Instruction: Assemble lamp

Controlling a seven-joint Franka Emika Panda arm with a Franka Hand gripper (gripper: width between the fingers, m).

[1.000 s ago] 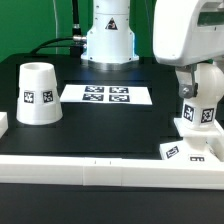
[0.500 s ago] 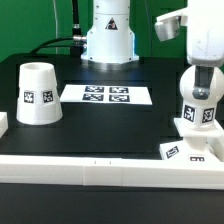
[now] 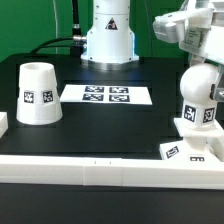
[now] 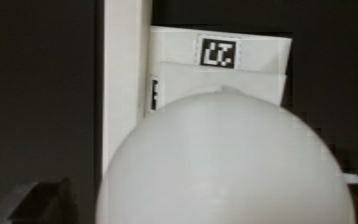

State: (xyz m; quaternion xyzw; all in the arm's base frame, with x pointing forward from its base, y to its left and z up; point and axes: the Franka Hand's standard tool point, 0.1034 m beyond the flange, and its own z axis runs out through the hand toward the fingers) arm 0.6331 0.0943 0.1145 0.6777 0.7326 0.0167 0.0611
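The white rounded bulb [image 3: 198, 98] stands upright on the flat square base [image 3: 188, 146] at the exterior view's right, with tags on both. My gripper [image 3: 193, 55] is around the bulb, open and holding nothing. In the wrist view the bulb [image 4: 220, 160] fills the lower middle, and the base [image 4: 229, 60] with its tag shows beyond it. The tapered white shade [image 3: 37, 93] stands alone, narrow end up, at the exterior view's left.
The marker board [image 3: 105, 95] lies flat between the shade and the bulb. A long white rail [image 3: 90, 165] runs along the table's front edge and shows in the wrist view [image 4: 126, 70]. The robot's pedestal [image 3: 108, 40] stands at the back.
My gripper was around the bulb a second ago. It has turned and is still around it. The bulb stays upright on the base.
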